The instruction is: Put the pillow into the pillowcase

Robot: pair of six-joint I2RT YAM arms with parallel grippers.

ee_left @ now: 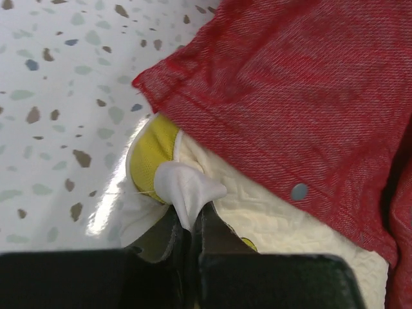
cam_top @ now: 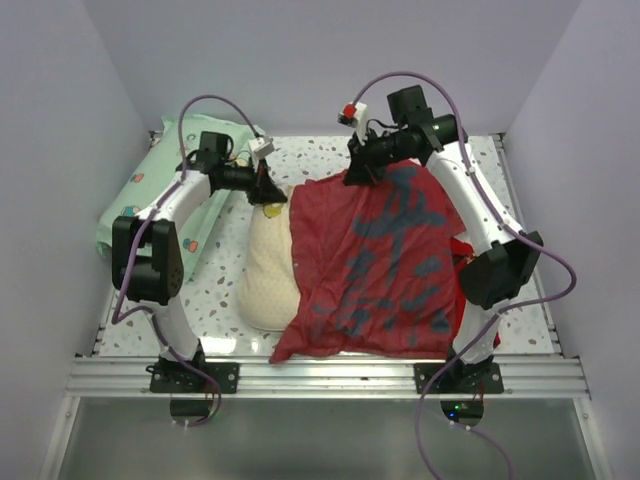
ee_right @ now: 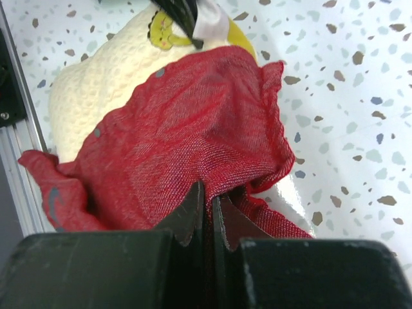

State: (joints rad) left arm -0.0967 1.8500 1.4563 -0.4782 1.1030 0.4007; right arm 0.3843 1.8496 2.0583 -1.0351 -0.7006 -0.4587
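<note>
Two grips, both clenched: my left gripper (ee_left: 191, 222) pinches the pillow (ee_left: 290, 219) by its white tag (ee_left: 187, 187), and my right gripper (ee_right: 207, 203) is clamped on a bunched fold at the edge of the pillowcase (ee_right: 193, 122).

I can read no writing on the tag; it shows plain white, next to a yellow patch (ee_left: 153, 151) at the pillow's corner. The pillowcase's upturned side carries large grey marks (cam_top: 395, 255) shaped like characters, but I cannot make them out.

Only the top camera gives the layout. The pillow lies lengthwise left of the middle of the table (cam_top: 215, 300), its left part bare and the rest under the pillowcase, which spreads from near the far edge down to the rail (cam_top: 330, 372) at the near edge. A mint-green pillow (cam_top: 165, 185) sits at the far left corner.

My left wrist camera shows a small grey dot (ee_left: 299, 191) on the pillowcase hem, which lies over the pillow just beside the tag.

My right wrist camera shows the pillow's dimpled cover, a small yellow cartoon badge (ee_right: 161, 31) beside the tag, and the gripped pillowcase edge raised off the speckled table.
</note>
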